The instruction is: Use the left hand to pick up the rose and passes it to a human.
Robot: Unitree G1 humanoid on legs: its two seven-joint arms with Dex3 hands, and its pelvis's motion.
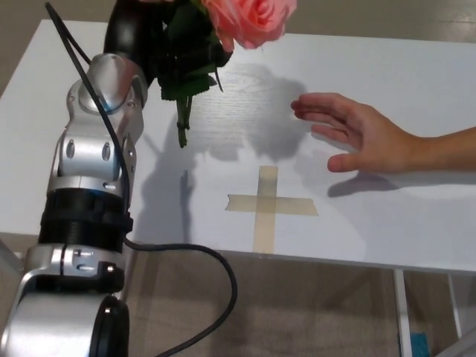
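1. Rose [249, 18]: pink bloom at the top of the view, partly cut off by the frame edge, held up above the desk's far-left area. Dark green leaves [190, 63] hang under the bloom; the stem [181, 123] points down, its cut end clear of the desktop.
2. Left hand [137, 37]: black, closed around the upper stem among the leaves. Finger detail is mostly hidden by foliage and the frame edge, but the rose hangs from this grip alone.
3. Left arm [93, 171]: silver and black segments rise from the near-left corner of the view up to the hand. A black cable [195, 253] runs along the arm and loops below the desk's near edge.
4. Person's hand [357, 137]: reaches in from the right edge, palm open, fingers spread and pointing toward the rose. It hovers low over the desk, right of the stem and apart from it, no contact with the flower.
5. Desk [401, 74]: white top. Shadows of bloom and hand fall at its middle.
6. Tape cross [268, 204]: tan, stuck flat near the desk's near edge, below the person's hand and right of the stem.
7. Right hand: does not show.
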